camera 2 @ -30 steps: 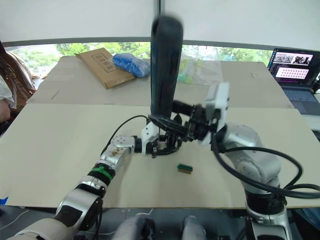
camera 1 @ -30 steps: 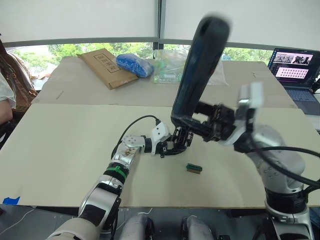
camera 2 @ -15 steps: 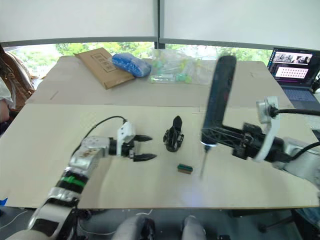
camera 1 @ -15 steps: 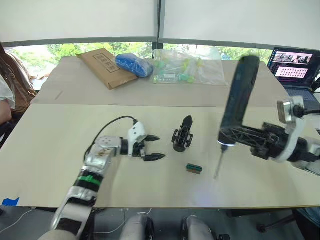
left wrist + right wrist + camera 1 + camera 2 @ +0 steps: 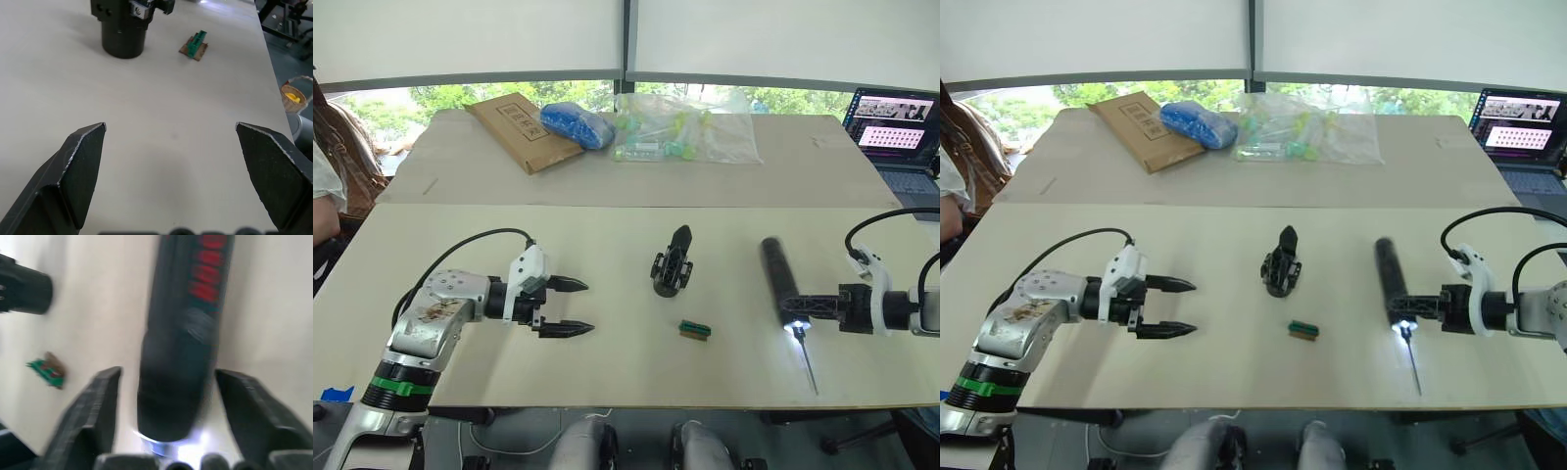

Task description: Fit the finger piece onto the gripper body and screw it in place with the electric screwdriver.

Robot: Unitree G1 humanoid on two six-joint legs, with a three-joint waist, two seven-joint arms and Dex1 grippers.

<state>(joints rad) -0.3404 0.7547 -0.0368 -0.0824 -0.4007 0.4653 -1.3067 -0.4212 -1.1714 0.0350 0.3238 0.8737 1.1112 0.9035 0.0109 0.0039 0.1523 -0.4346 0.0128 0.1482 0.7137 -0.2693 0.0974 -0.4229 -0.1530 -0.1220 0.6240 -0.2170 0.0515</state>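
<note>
Right gripper, fingers spread around the long, rigid, probably heavy black cylindrical electric screwdriver near the table's right edge, is best closed mid-barrel, while the left gripper is held open and empty.

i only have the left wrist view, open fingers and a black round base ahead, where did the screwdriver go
Observer: The electric screwdriver lies flat on the table, on the robot's right of the gripper body, with its light on.
Operator: is the right gripper on it
Observer: The right gripper sits at the lit end, one finger on each side, with a gap showing.
Operator: which way does the bit point
Observer: Toward the near table edge.
</note>
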